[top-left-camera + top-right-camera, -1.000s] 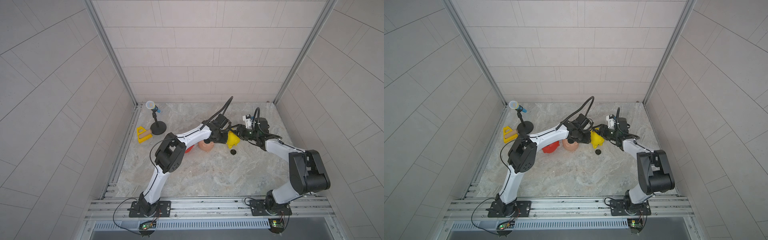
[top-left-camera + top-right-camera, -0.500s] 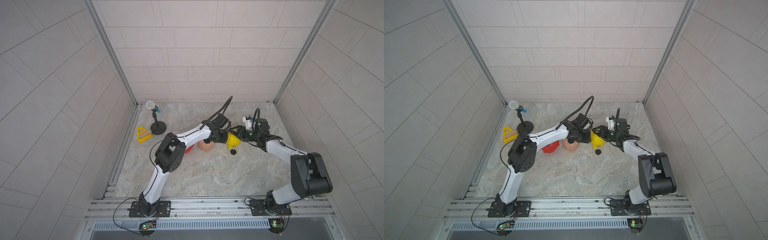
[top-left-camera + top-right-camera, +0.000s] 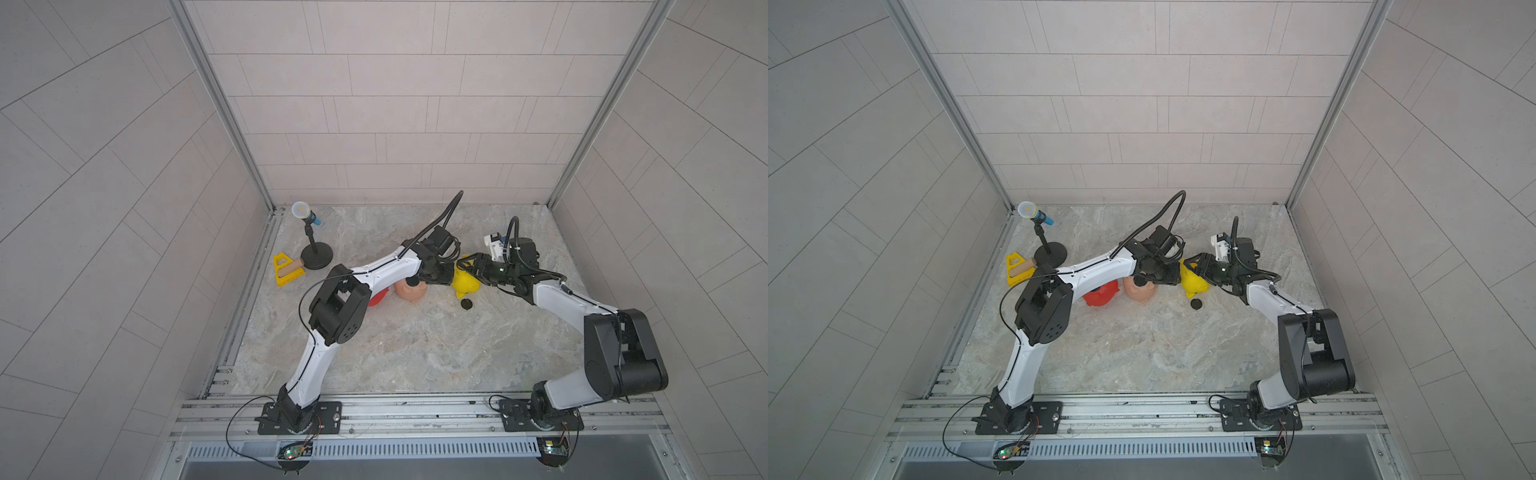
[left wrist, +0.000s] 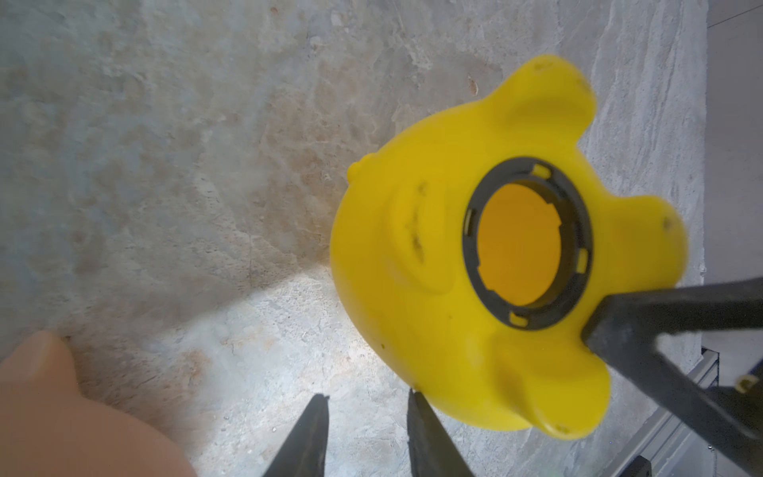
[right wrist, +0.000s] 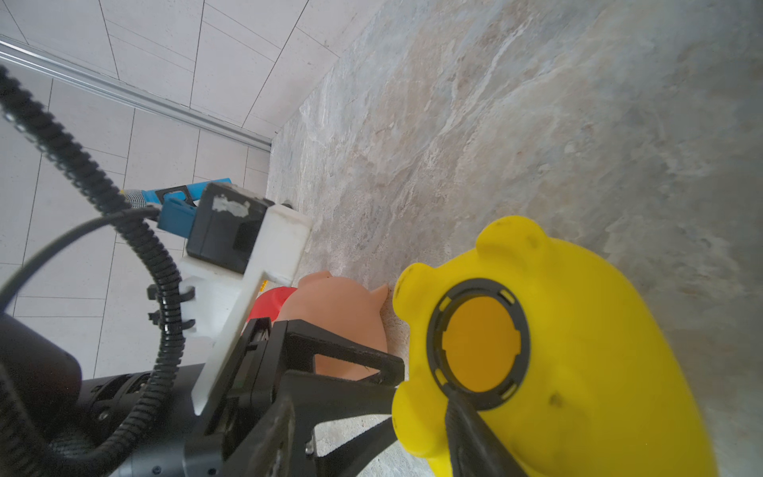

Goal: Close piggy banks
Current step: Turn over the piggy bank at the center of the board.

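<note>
The yellow piggy bank is tilted with its open, black-ringed belly hole in sight. My right gripper is open at it; one finger lies across the ring. My left gripper stands narrowly open and empty, one fingertip touching the yellow pig's side. The peach-pink piggy bank lies just left of it under the left wrist. The red piggy bank sits half hidden by the left arm. A black round cap lies on the floor in front of the yellow pig.
A blue microphone on a black stand and a yellow triangular toy with a wooden peg stand at the back left. Tiled walls close in the marble floor on three sides. A metal rail runs along the front.
</note>
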